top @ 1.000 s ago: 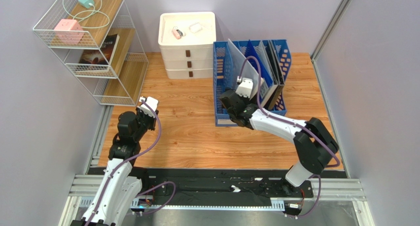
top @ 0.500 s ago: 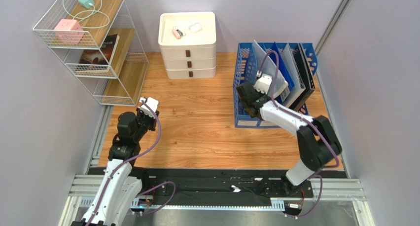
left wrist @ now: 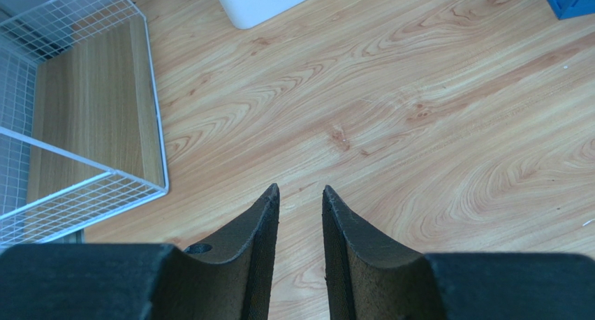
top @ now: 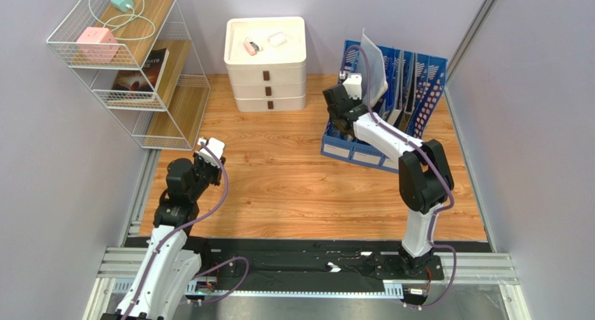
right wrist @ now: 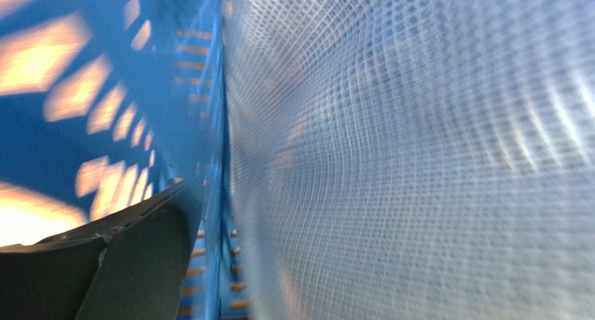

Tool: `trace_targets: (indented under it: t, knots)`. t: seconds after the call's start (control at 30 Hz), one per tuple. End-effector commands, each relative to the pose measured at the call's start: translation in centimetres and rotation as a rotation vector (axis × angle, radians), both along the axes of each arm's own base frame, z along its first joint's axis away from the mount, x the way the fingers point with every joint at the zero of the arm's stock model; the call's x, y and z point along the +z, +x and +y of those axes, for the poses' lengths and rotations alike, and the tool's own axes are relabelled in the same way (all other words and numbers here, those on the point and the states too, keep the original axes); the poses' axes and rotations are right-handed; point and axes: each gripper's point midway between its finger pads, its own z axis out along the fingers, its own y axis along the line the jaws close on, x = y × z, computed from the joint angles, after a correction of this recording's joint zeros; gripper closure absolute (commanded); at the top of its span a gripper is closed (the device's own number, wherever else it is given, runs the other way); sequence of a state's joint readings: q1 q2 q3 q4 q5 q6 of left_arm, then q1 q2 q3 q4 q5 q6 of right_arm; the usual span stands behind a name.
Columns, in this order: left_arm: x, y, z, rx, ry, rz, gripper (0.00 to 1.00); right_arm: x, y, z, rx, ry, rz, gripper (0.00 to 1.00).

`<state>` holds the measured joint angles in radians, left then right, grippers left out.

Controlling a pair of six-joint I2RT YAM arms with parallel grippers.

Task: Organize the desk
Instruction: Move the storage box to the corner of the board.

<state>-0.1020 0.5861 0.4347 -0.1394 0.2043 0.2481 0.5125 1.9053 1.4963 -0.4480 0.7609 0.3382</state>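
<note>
Top external view: the desk [top: 293, 187] fills the middle of the frame, its bare plank grain running from the arm bases at the bottom up to the back wall; a white wire shelf [top: 183, 51] stands at the upper left, holding a pink box [top: 94, 44] on its top board and a book [top: 143, 72] one level down; a white drawer unit [top: 265, 72] sits at top centre against the wall, with two small items on its lid; a blue file rack [top: 363, 154] stands at the upper right, skewed to the desk's edges, with a pale mesh pouch [top: 372, 58] leaning up out of its left end; the right gripper [top: 348, 103] reaches into that left end; right wrist view: it is spread wide, one dark finger [right wrist: 133, 264] shows at the lower left just beside the rack's slotted blue wall, the mesh pouch fills the right of the frame, and nothing can be seen clamped; left wrist view: the left gripper [left wrist: 300, 191] hangs over bare wood at the lower centre, narrowly parted with nothing in the gap, the shelf's wire corner to its left and the drawer unit's corner at the top edge.
</note>
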Motion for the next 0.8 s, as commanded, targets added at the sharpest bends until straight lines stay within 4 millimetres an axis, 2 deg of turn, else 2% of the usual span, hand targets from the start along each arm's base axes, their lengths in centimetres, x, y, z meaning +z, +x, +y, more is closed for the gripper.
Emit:
trace_targets:
  t: [0.0, 0.03, 0.1, 0.2, 0.27, 0.3, 0.33, 0.37, 0.4, 0.43, 0.47, 0.5, 0.53, 0.63, 0.77]
  knots:
    - [0.5, 0.0, -0.1, -0.015, 0.003, -0.019, 0.65, 10.9, -1.5, 2.2, 0.121, 0.007, -0.182, 0.00]
    - [0.5, -0.1, -0.1, -0.014, 0.000, -0.020, 0.65, 11.7, -2.2, 3.0, 0.144, 0.003, -0.197, 0.00]
    - [0.7, -0.2, -0.2, -0.019, -0.002, -0.024, 0.65, 13.3, -3.4, 3.3, 0.156, 0.035, -0.212, 0.00]
    - [0.8, -0.3, -0.2, -0.021, 0.001, -0.028, 0.65, 14.6, -5.7, 3.5, 0.152, 0.038, -0.216, 0.00]
    - [0.9, -0.3, -0.1, -0.017, 0.003, -0.033, 0.65, 14.1, -7.8, 3.9, 0.159, 0.023, -0.200, 0.00]
    - [0.8, -0.3, -0.1, -0.017, 0.003, -0.032, 0.65, 14.8, -9.0, 3.6, 0.156, 0.030, -0.220, 0.00]
    - [0.9, -0.3, -0.1, -0.017, 0.003, -0.035, 0.65, 14.6, -10.3, 4.2, 0.172, 0.029, -0.219, 0.00]
    - [0.9, -0.3, -0.1, -0.020, 0.002, -0.035, 0.65, 13.1, -11.5, 3.8, 0.176, 0.001, -0.189, 0.00]
    - [0.9, -0.4, -0.1, -0.019, 0.004, -0.035, 0.65, 13.5, -12.6, 3.3, 0.134, 0.063, -0.216, 0.00]
    - [1.0, -0.4, -0.1, -0.016, 0.004, -0.040, 0.65, 12.8, -14.0, 2.5, 0.114, 0.052, -0.190, 0.00]
    - [1.0, -0.4, -0.1, -0.017, 0.004, -0.038, 0.65, 10.6, -15.2, 1.8, 0.110, 0.043, -0.157, 0.00]
    - [0.9, -0.4, -0.1, -0.019, 0.005, -0.037, 0.65, 10.7, -16.3, 1.5, 0.086, 0.124, -0.188, 0.00]
    - [0.9, -0.3, -0.1, -0.019, 0.005, -0.037, 0.65, 9.7, -17.4, 1.4, 0.088, 0.131, -0.178, 0.00]
    - [1.0, -0.3, -0.2, -0.022, 0.003, -0.038, 0.64, 7.1, -19.9, 0.8, 0.055, 0.193, -0.177, 0.00]
    - [0.8, -0.3, -0.2, -0.023, 0.001, -0.033, 0.65, 4.6, -21.7, 0.2, -0.010, 0.228, -0.118, 0.00]
